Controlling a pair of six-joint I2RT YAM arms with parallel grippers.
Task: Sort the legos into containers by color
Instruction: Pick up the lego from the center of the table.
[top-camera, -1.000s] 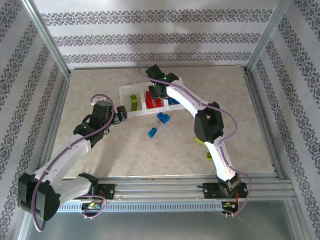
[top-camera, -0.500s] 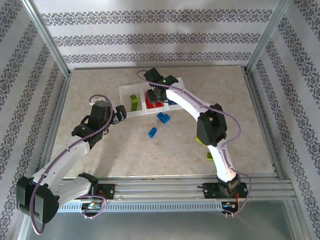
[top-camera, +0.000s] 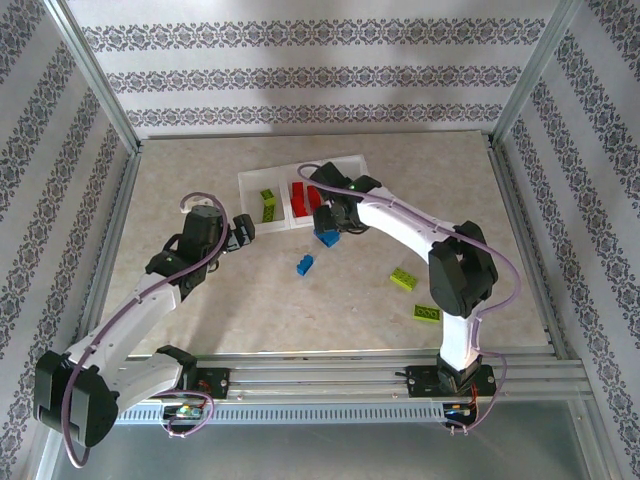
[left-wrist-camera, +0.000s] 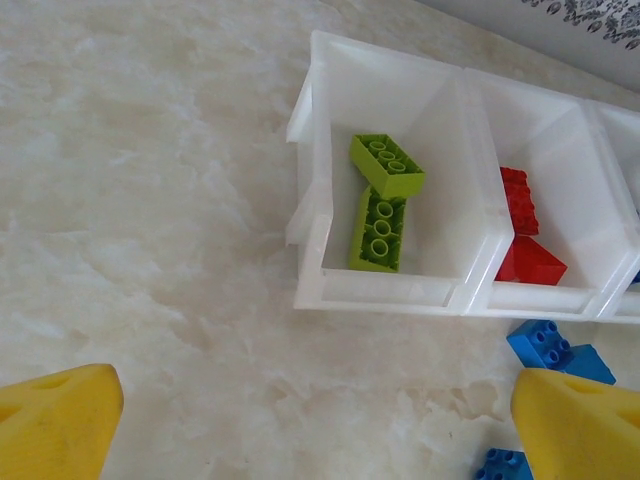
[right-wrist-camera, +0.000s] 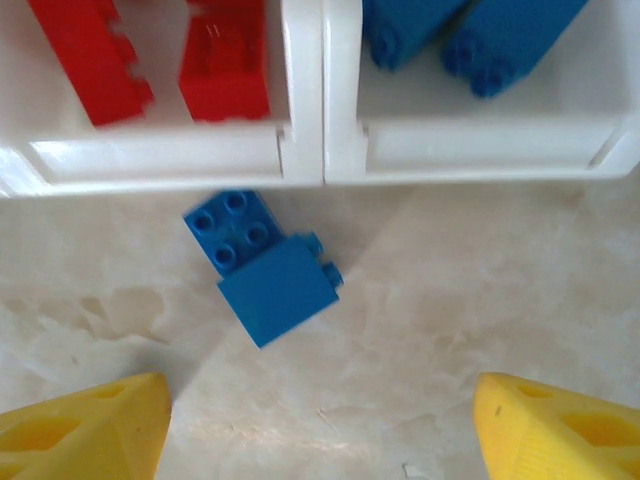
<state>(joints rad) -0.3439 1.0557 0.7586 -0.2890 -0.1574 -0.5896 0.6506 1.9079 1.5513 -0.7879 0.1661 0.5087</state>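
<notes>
The containers, one white tray (top-camera: 350, 163) of three bins, stand at the back middle. Two lime legos (left-wrist-camera: 385, 165) lie in its left bin, red ones (right-wrist-camera: 220, 70) in the middle bin, blue ones (right-wrist-camera: 470, 30) in the right bin. Two blue legos lie on the table just in front of the tray wall (right-wrist-camera: 300, 150). My right gripper (right-wrist-camera: 320, 430) hangs open above the table just on the near side of them, holding nothing. A third blue lego (top-camera: 304, 264) lies nearer. My left gripper (left-wrist-camera: 318, 430) is wide open and empty, left of the tray front (left-wrist-camera: 380, 290).
Two lime legos (top-camera: 403, 279) (top-camera: 427, 314) lie on the table at the right, close to the right arm's elbow. Metal frame rails edge the table on the left, right and near sides. Bare marble tabletop spreads left of the tray and along the near side.
My right gripper has drawn back from above the middle bin to the table in front of the tray, and its jaws have opened. The two lime legos at right are now uncovered. The left arm has barely moved.
</notes>
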